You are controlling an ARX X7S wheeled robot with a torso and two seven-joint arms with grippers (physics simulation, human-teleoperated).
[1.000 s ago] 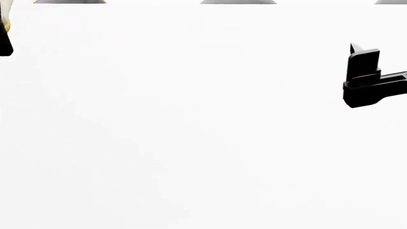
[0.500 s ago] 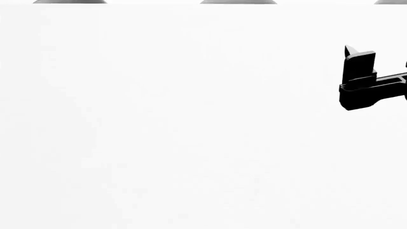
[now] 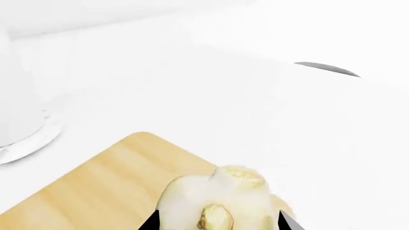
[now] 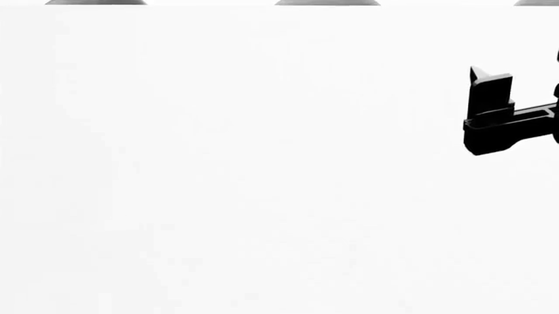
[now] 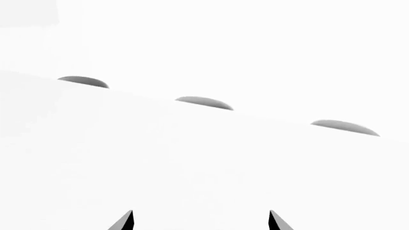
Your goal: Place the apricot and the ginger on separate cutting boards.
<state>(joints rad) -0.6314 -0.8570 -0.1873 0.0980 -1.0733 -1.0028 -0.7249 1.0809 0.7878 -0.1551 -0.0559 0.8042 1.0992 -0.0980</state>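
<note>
In the left wrist view my left gripper [image 3: 219, 221] is shut on the ginger [image 3: 217, 191], a lumpy pale-yellow piece with an orange-brown patch. It hangs over the near corner of a pale wooden cutting board [image 3: 96, 187]; I cannot tell whether it touches the board. My right gripper [image 4: 491, 82] shows at the right edge of the head view over the white table. In the right wrist view it [image 5: 201, 221] is open and empty. The apricot is out of view. Only one cutting board shows. The left gripper is outside the head view.
A white round-based object [image 3: 19, 129] stands beside the board. Grey oval marks lie along the white table's far side [image 5: 204, 102], also at the head view's top edge [image 4: 328, 2] and in the left wrist view [image 3: 327, 69].
The left gripper, at the head view's left edge two seconds ago, has gone out of that view. The right gripper has shifted slightly left and down.
</note>
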